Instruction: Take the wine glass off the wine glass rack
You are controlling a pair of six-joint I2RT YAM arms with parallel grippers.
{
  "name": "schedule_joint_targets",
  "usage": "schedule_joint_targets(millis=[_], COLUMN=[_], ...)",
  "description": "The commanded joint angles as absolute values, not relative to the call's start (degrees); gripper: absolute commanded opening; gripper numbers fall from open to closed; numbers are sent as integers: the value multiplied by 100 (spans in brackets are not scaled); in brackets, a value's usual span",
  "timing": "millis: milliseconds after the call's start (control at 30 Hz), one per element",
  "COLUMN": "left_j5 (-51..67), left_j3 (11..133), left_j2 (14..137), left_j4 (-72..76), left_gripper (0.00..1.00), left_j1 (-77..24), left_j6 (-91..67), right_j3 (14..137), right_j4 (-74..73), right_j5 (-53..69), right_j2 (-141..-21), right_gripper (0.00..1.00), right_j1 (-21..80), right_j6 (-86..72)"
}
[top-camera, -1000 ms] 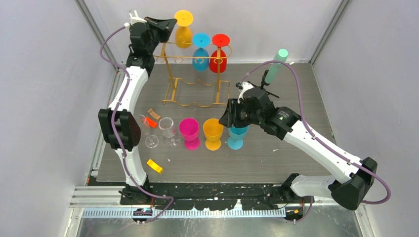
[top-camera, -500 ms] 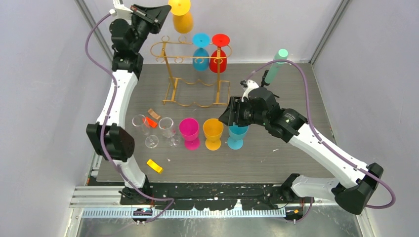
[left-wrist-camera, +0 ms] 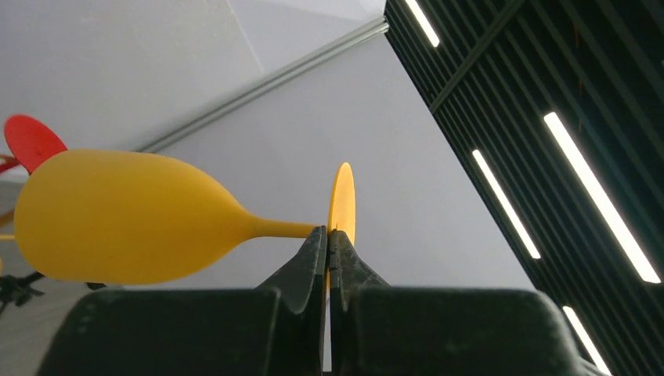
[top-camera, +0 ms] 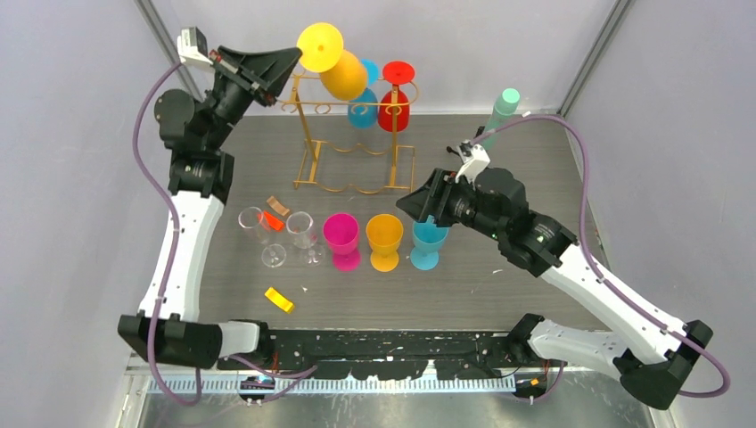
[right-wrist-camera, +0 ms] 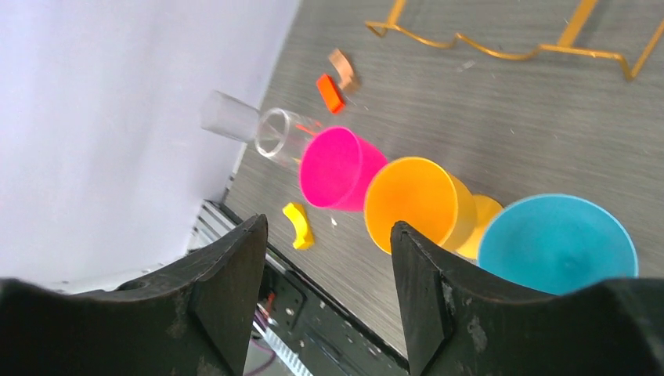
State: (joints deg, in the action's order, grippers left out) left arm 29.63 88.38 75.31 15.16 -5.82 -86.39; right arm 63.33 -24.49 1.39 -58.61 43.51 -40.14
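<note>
Yellow plastic stands out in the upper centre of the top view: the yellow wine glass [top-camera: 343, 73] is tipped on its side, with its round foot toward the upper left and its bowl toward the lower right. The left gripper [top-camera: 290, 61] is clamped on it. In the left wrist view the two fingers [left-wrist-camera: 309, 258] are pressed together on the edge of the foot disc, where the stem meets it, and the stem and bowl [left-wrist-camera: 125, 215] stretch out to the left of the frame.

From above, the bowl overlaps the middle of the top rail of the gold wine glass rack [top-camera: 357, 147]. Whether it touches the wire cannot be told. A blue glass [top-camera: 364, 111] and a red glass [top-camera: 393, 105] hang upside down from the same rail, just right of the yellow bowl.

The right gripper [top-camera: 419, 207] hovers in the middle of the frame over the table [top-camera: 499, 267]. Its fingers are spread apart with nothing between them. Below it a pink glass [right-wrist-camera: 338, 168], an orange glass [right-wrist-camera: 411, 202] and a teal glass [right-wrist-camera: 556, 244] stand upright in a row. Two clear glasses [top-camera: 299, 234] sit to their left.
</note>
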Motion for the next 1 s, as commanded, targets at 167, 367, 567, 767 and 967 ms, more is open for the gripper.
schedule_joint_targets(millis=[167, 367, 567, 767, 967], left_j5=[3897, 4108, 3987, 3794, 3779], left_j3=[7894, 6977, 5472, 4802, 4803], left_j2=[6265, 5560, 5040, 4700, 4700], left_j4=[1705, 1698, 2177, 2449, 2746], left_gripper=[0, 0, 0, 0, 0], left_j1=[-829, -875, -1004, -1020, -1024], left_j6=[-9621, -10192, -10984, -11380, -11609], right_j3=[5263, 4721, 3974, 3813, 3798], right_j4=[637, 1750, 2672, 3087, 2652], right_j5=[132, -120, -791, -482, -748], right_j2=[-4897, -4732, -4598, -4878, -5035], right_gripper=[65, 72, 75, 77, 79], right_j1=[4377, 4377, 4385, 4386, 4471], right_j6=[-5056, -5510, -6374, -6686, -6962])
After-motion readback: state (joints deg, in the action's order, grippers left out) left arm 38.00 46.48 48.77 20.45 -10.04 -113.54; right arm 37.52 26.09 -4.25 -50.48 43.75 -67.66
